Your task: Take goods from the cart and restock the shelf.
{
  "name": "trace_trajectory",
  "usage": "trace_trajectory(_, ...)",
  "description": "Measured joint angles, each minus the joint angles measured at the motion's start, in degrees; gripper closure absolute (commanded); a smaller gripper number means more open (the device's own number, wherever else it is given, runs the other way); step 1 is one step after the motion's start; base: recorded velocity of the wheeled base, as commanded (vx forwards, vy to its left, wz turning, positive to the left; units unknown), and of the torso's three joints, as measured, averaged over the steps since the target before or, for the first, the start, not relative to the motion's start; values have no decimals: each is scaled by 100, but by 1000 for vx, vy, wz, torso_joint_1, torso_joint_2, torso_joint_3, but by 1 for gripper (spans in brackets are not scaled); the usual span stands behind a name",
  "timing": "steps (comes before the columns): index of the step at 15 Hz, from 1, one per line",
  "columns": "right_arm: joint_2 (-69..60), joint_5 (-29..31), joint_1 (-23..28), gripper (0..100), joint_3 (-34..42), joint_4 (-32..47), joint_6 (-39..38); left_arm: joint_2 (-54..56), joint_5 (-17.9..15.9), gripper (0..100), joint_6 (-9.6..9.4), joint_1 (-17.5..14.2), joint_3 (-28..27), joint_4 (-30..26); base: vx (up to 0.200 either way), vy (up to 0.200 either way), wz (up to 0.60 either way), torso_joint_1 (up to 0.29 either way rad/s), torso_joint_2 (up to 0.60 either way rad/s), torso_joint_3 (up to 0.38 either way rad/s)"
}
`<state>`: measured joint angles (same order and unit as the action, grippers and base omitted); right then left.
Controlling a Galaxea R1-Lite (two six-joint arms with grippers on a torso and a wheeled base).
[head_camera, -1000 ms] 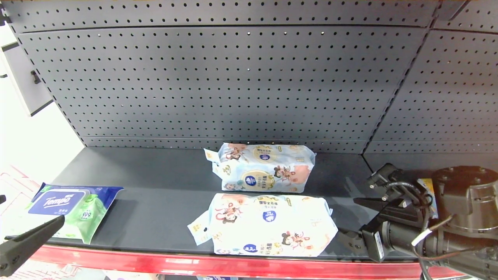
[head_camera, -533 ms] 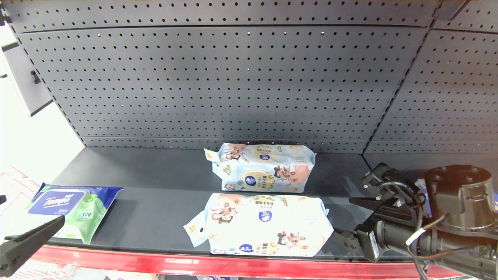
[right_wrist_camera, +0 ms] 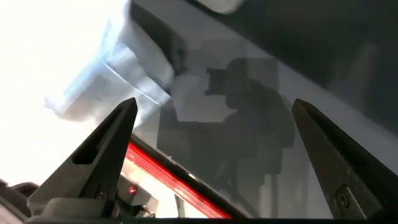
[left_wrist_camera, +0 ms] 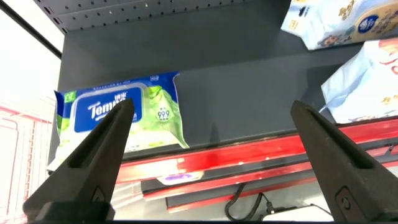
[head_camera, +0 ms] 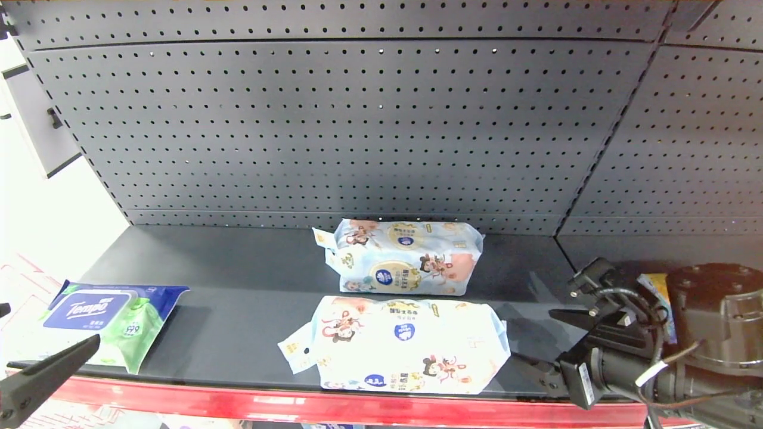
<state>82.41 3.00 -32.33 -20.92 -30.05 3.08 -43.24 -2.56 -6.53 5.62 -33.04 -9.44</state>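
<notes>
Two pale blue cartoon-printed tissue packs lie on the dark shelf [head_camera: 238, 280]. The front pack [head_camera: 399, 345] rests near the red front edge, and the back pack [head_camera: 405, 256] is by the pegboard. My right gripper [head_camera: 536, 336] is open just off the front pack's right end, with nothing between its fingers. In the right wrist view that gripper [right_wrist_camera: 214, 106] stands open, with the pack [right_wrist_camera: 93, 56] a pale blur to one side. My left gripper [left_wrist_camera: 211, 106] hangs open in front of the shelf's left end, near a green wet-wipes pack [left_wrist_camera: 124, 115].
The wet-wipes pack [head_camera: 110, 319] lies at the shelf's left front corner. A grey pegboard wall [head_camera: 357, 131] closes the back. A red lip [head_camera: 357, 408] runs along the shelf's front edge. Bare shelf board lies between the wipes and the tissue packs.
The front tissue pack has slid a little to the left. My right gripper first moved left toward it, then drew back to the right. The left gripper has stayed put.
</notes>
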Motion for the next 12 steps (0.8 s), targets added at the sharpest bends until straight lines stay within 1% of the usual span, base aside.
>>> trace_trajectory(3, -736, 351, 297, 0, 321, 27, 28, 208, -4, 0, 11, 0, 261, 5, 0, 0, 0, 0, 0, 0)
trace_trajectory(5, -1449, 529, 741, 0, 522, 173, 110, 474, -6, 0, 33, 0, 507, -4, 0, 0, 0, 0, 0, 0)
trace_trajectory(6, -1910, 584, 1067, 0, 594, 419, 173, 672, -9, 0, 93, 0, 661, -11, 0, 0, 0, 0, 0, 0)
trace_trajectory(7, -2400, 608, 1375, 0, 627, 822, 217, 894, -12, 0, 257, 0, 816, -22, 0, 0, 0, 0, 0, 0)
trace_trajectory(8, -2944, 630, 1674, 0, 618, 1376, 246, 1135, -22, 0, 492, 0, 969, -30, 0, 0, 0, 0, 0, 0)
trace_trajectory(9, -3602, 646, 1965, 0, 524, 2247, 268, 1423, -50, 0, 708, 2, 1133, -39, 0, 0, 0, 0, 0, 0)
trace_trajectory(10, -4256, 655, 2205, 0, 383, 3234, 282, 1727, -105, 0, 831, 2, 1309, -46, 0, 0, 0, 0, 0, 0)
trace_trajectory(11, -4964, 670, 2432, 0, 193, 4309, 294, 2075, -187, 0, 887, 7, 1520, -63, 0, 0, 0, 0, 0, 0)
trace_trajectory(12, -5592, 692, 2614, 0, 26, 5133, 307, 2425, -268, 0, 874, 7, 1747, -79, 0, 0, 0, 0, 0, 0)
